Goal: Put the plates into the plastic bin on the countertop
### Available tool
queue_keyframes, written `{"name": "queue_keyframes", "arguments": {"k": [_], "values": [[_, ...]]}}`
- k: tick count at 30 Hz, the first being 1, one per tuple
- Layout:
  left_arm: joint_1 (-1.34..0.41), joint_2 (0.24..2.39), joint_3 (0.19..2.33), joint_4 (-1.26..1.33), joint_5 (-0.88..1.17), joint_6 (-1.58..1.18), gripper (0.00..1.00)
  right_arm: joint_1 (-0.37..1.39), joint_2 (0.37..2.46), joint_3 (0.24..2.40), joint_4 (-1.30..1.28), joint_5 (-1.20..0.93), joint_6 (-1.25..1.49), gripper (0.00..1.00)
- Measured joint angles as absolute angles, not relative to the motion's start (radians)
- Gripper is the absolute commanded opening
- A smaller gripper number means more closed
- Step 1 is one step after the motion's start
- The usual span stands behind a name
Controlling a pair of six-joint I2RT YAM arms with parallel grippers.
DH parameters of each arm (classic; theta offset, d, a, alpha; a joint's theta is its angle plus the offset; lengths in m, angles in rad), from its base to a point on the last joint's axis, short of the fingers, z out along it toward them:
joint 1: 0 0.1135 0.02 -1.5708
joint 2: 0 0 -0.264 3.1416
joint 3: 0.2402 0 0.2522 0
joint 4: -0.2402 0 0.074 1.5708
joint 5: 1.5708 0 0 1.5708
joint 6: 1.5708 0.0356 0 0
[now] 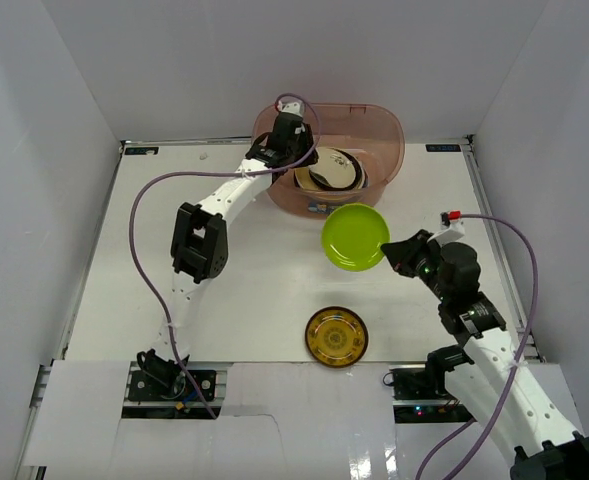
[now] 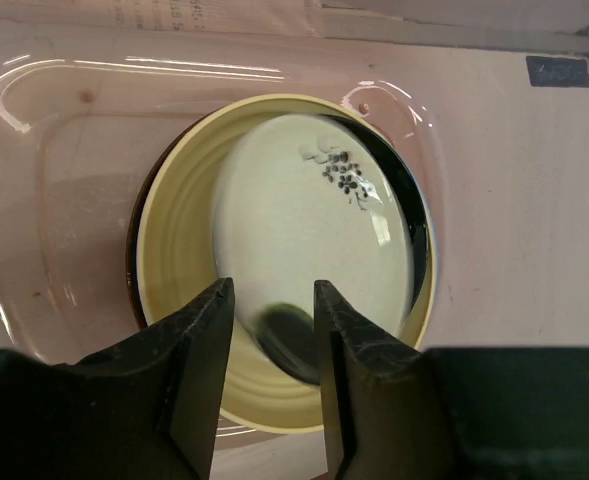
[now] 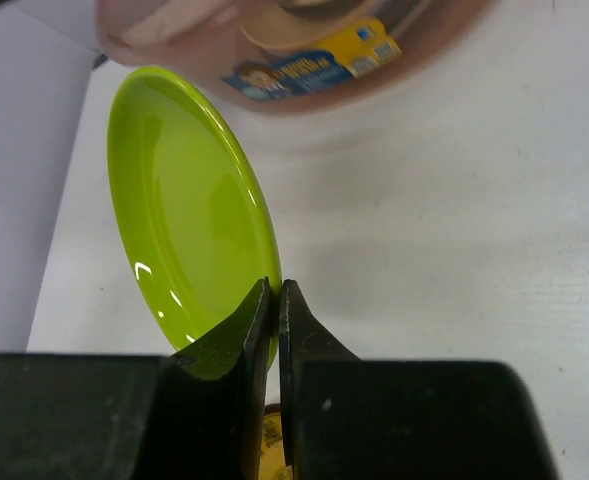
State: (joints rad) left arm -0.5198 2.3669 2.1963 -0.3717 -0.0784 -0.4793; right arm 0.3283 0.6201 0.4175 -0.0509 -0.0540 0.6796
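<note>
Robotics lab cell: white walls (image 1: pixel 44 100) boxing countertop (image 1: pixel 264 300), metal frame edge (image 1: pixel 71 300), cabled arms (image 1: pixel 219 205).

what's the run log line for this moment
left gripper: open over cream plate in plastic bin | right gripper: shut on lime green plate rim | gold plate: on countertop

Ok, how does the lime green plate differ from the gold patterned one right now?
The lime green plate is pinched at its rim by the right gripper; the gold patterned plate lies untouched on the countertop. Green is plain, gold patterned. Green sits beside the plastic bin, gold farther from it. Both are round and outside the bin.
</note>
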Motion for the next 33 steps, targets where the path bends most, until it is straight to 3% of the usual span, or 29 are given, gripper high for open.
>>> {"name": "queue_keyframes", "arguments": {"k": [1, 5, 8, 11, 18, 21, 27, 31, 33], "values": [[-0.515, 2.373, 2.206, -0.377, -0.067, -0.483, 0.65, 0.328, 0.611, 0.452, -0.065, -0.054, 0.672, 0.08], [-0.496, 2.361, 2.245, -0.376, -0.023, -0.482, 0.82, 0.328, 0.615, 0.557, -0.086, -0.044, 0.645, 0.08], [-0.486, 2.290, 2.220, -0.373, 0.005, -0.471, 0.84, 0.328, 0.675, 0.620, -0.079, -0.028, 0.626, 0.08], [-0.476, 2.112, 2.066, -0.349, 0.008, -0.473, 0.84, 0.328, 0.795, 0.673, -0.033, 0.003, 0.614, 0.08], [-0.485, 1.382, 1.269, -0.175, 0.049, -0.565, 0.83, 0.322, 1.221, 0.914, 0.028, 0.082, 0.539, 0.08], [-0.501, 1.195, 1.020, -0.174, 0.102, -0.597, 0.83, 0.308, 1.365, 1.044, 0.052, 0.089, 0.517, 0.08], [-0.540, 1.162, 0.638, -0.242, 0.262, -0.653, 0.83, 0.280, 1.554, 1.232, 0.080, 0.094, 0.517, 0.08], [-0.593, 1.173, 0.566, -0.261, 0.324, -0.682, 0.84, 0.274, 1.666, 1.322, 0.069, 0.096, 0.515, 0.11], [-0.635, 1.196, 0.572, -0.233, 0.341, -0.682, 0.84, 0.274, 1.724, 1.366, 0.053, 0.102, 0.512, 0.18]]}}
